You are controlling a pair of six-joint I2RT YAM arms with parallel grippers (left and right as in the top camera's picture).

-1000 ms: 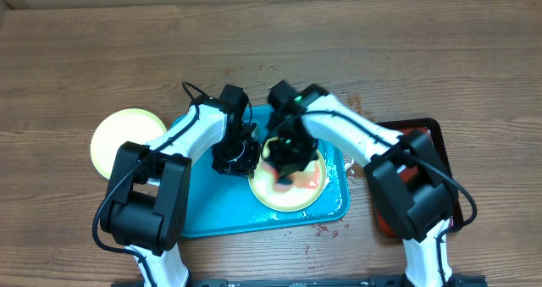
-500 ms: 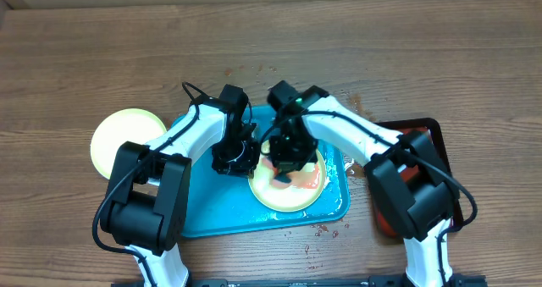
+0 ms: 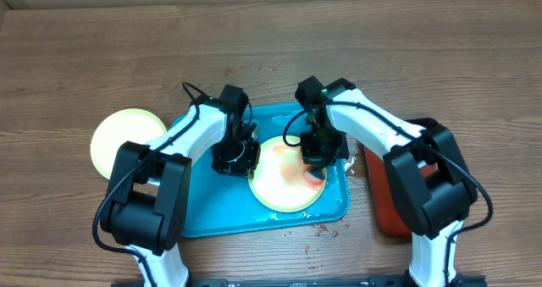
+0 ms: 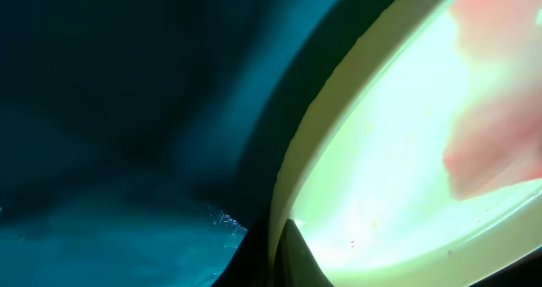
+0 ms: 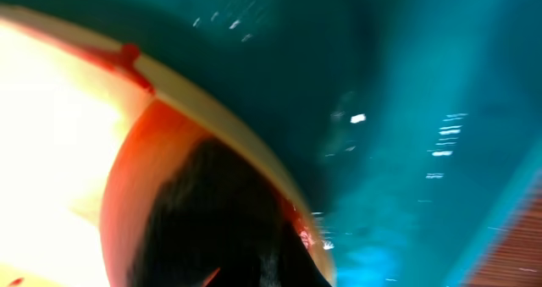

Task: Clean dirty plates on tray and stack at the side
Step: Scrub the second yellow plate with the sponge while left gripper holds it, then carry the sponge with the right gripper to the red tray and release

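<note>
A lime-green-rimmed dirty plate [image 3: 284, 192] with a cream centre lies on the turquoise tray [image 3: 203, 215], with a red sauce smear [image 3: 315, 178] at its right edge. My left gripper [image 3: 246, 163] is shut on the plate's left rim; the left wrist view shows a fingertip [image 4: 284, 253] against the rim [image 4: 398, 151] above the tray [image 4: 127, 109]. My right gripper [image 3: 315, 157] presses a dark pad [image 5: 203, 215] onto the smeared right part of the plate [image 5: 51, 151], beside the tray floor [image 5: 406, 109]. Its fingertips [image 5: 254, 257] are mostly hidden by the pad.
A second lime-green plate [image 3: 118, 139] lies on the table left of the tray. A dark red tray [image 3: 381, 198] sits to the right, partly under my right arm; the wooden table shows in a corner of the right wrist view [image 5: 517, 253]. Red spatter [image 3: 326, 229] dots the table in front of the turquoise tray.
My right gripper has slid with the pad from the plate's middle to its right edge. The plate's centre now shows less red. The left gripper has not moved.
</note>
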